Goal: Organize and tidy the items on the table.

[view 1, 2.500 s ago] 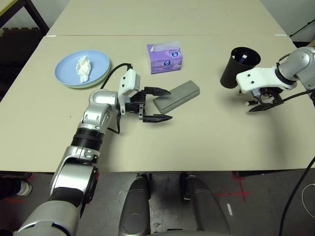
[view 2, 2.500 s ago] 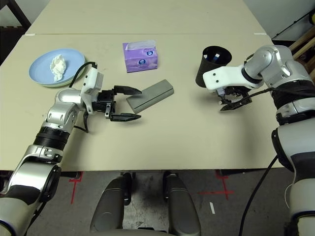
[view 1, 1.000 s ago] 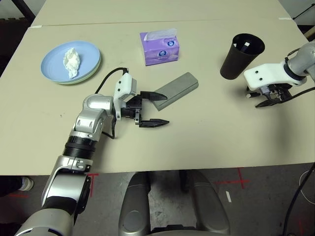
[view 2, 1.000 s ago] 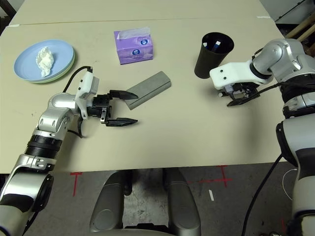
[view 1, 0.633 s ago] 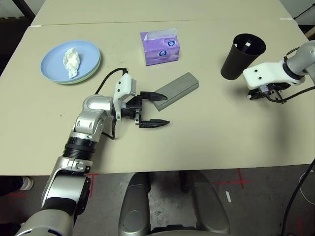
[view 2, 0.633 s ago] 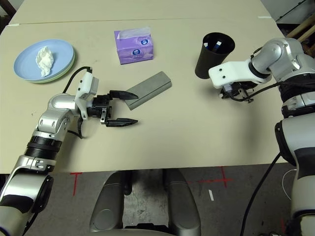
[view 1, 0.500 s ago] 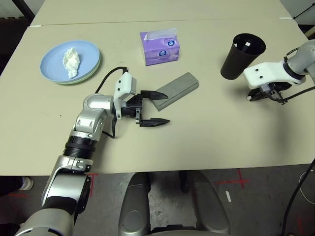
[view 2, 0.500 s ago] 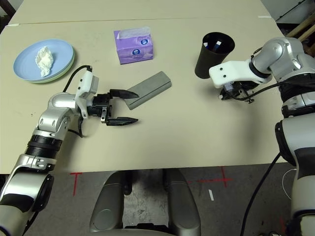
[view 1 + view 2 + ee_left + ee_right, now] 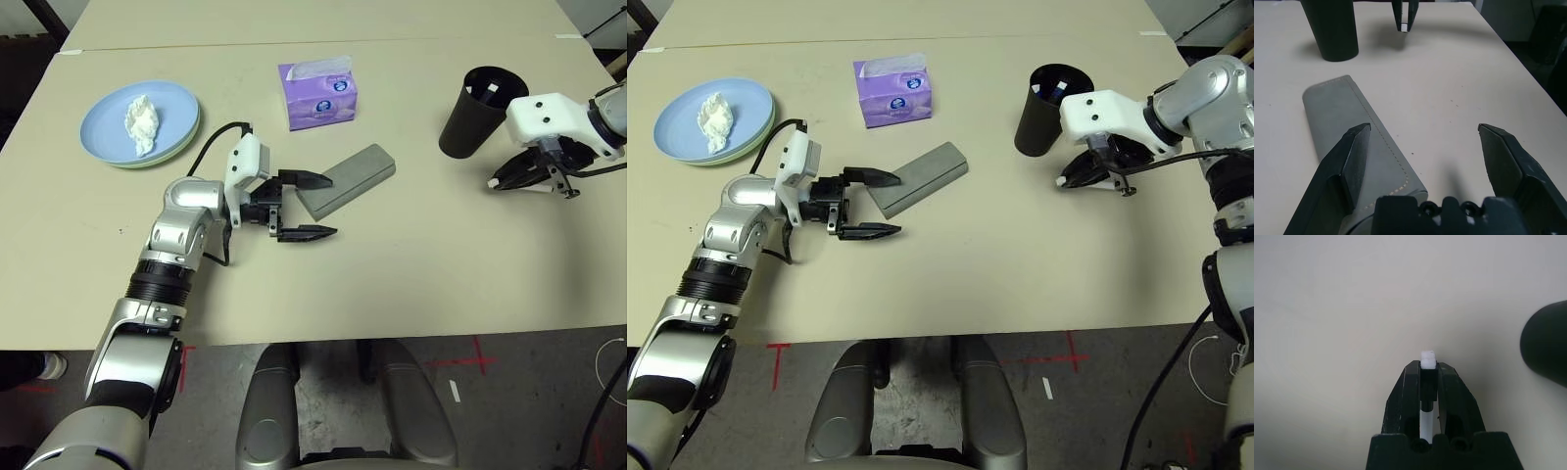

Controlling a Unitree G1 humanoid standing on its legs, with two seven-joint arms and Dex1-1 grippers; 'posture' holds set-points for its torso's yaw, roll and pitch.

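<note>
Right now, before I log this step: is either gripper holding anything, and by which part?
The right gripper is shut on a thin white pen, pinched near one end, its tip poking past the fingertips. The left gripper is open, holding nothing.

Beige table (image 9: 411, 284): purple tissue box (image 9: 317, 94) at centre back; stacked plates (image 9: 108, 137) left of it, grey case (image 9: 350, 179) in front, black cup (image 9: 472, 113) right.
</note>
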